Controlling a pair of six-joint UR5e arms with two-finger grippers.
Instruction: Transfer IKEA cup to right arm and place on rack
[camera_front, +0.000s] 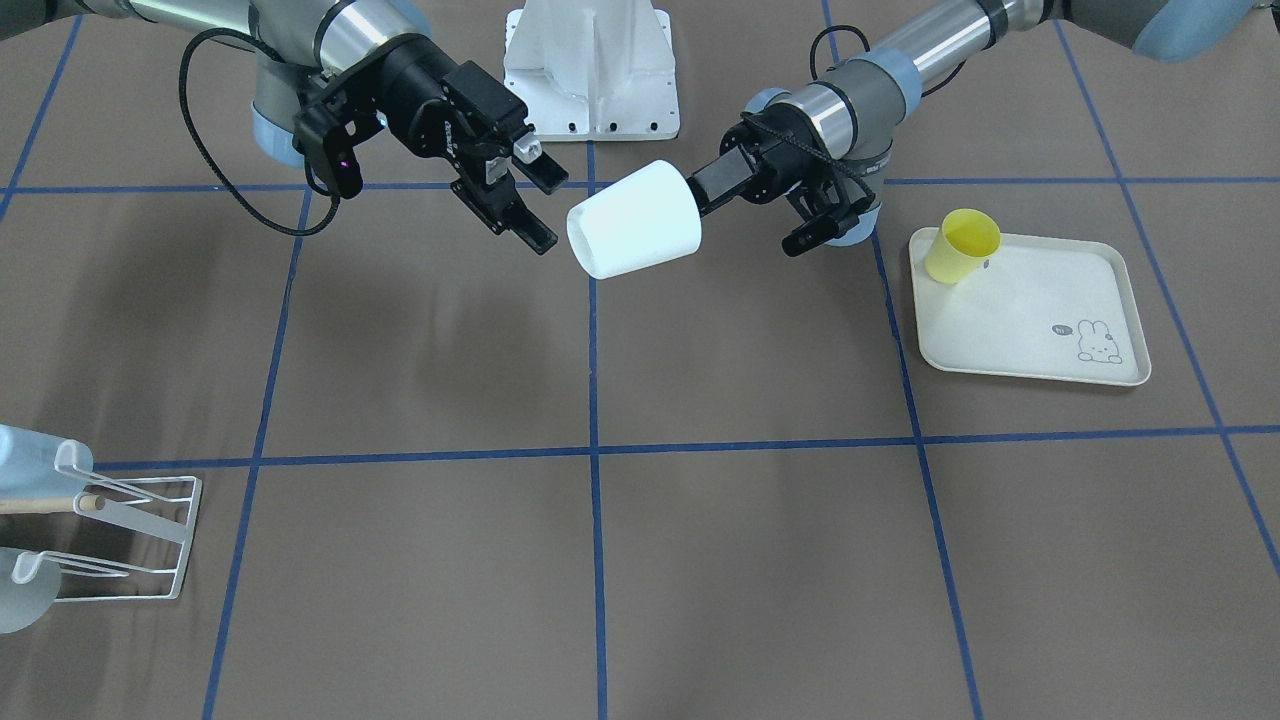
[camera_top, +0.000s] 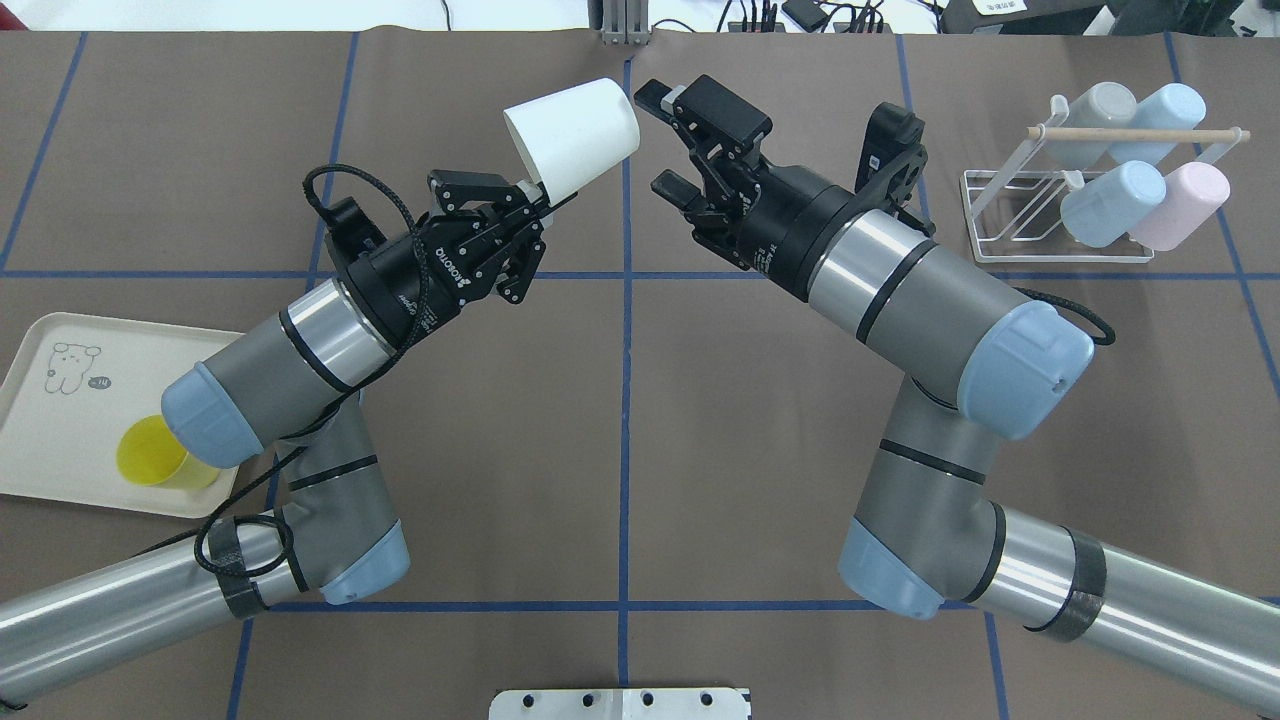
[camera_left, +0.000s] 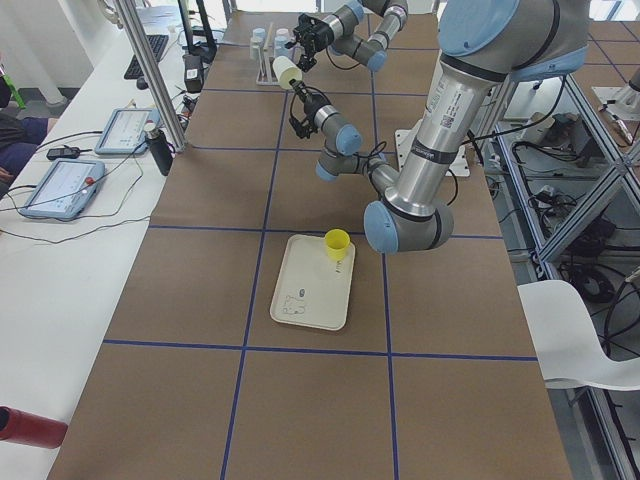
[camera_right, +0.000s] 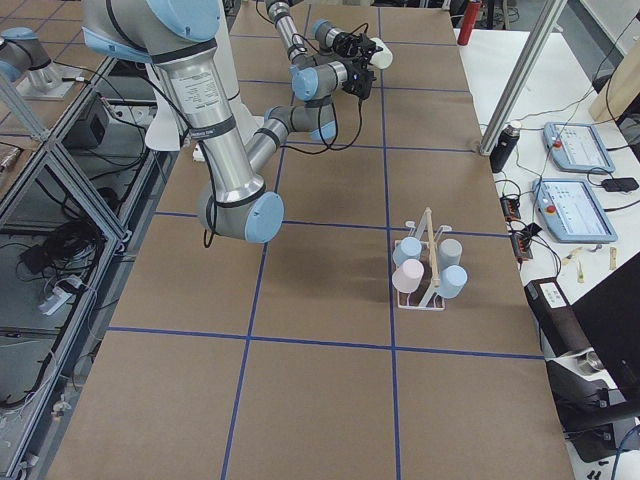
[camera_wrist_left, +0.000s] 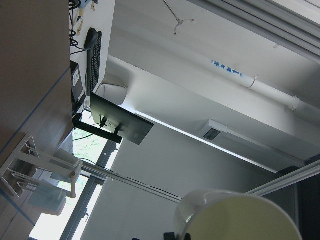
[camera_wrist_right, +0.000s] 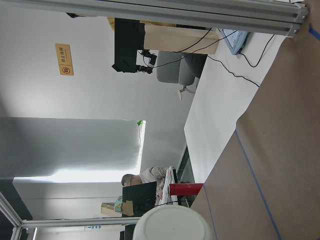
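Left gripper (camera_top: 540, 197) is holding the white IKEA cup (camera_top: 575, 130) in the air, well apart from the rack (camera_top: 1060, 258).
Its fingers are clamping the cup's rim, and the cup is tilting with its base toward the rack's side. The right gripper (camera_top: 658, 140) is hovering between cup and rack, jaws spread apart just beside that base. Four pastel cups (camera_top: 1110, 200) are sitting on the rack.

Brown, blue-taped table (camera_top: 700, 450) bearing cream tray (camera_top: 60, 440), white wire rack (camera_top: 1060, 257), white robot mount (camera_front: 590, 70)
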